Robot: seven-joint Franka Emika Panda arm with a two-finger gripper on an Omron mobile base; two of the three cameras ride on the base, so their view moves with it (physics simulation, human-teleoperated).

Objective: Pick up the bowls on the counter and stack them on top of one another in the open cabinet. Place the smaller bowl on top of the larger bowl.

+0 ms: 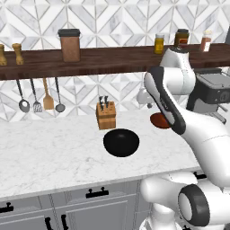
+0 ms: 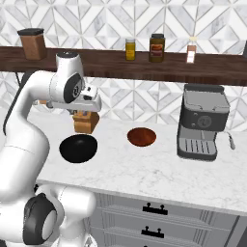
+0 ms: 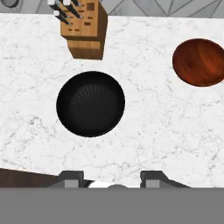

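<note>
The counter (image 1: 49, 152) is spreading wide and white across the scene, grey veins running through the marble. Above it the open cabinet (image 1: 112, 60), that long dark shelf board, is carrying a brown canister (image 1: 69, 45) toward its left end and three jars (image 2: 157, 47) toward its right. Over at three o'clock on the counter the grey coffee machine (image 2: 202, 121) is sitting against the tiled wall.

Now the larger bowl (image 3: 91, 103): glossy black, sitting upright on the marble, dead centre in the hand view. The knife block (image 3: 86, 30) is standing just beside it at twelve o'clock, close but not touching. The smaller bowl (image 3: 199, 61), rust-brown, is lying well apart at about two o'clock from the black one, also flat on the counter.

The gripper (image 3: 113, 177) is hanging high above the counter, looking straight down, with the black bowl ahead of it at roughly eleven o'clock. Its fingers (image 3: 70, 177) are standing wide apart, nothing between them.

Under the shelf at nine o'clock, hanging utensils (image 1: 38, 96) are dangling against the wall.
</note>
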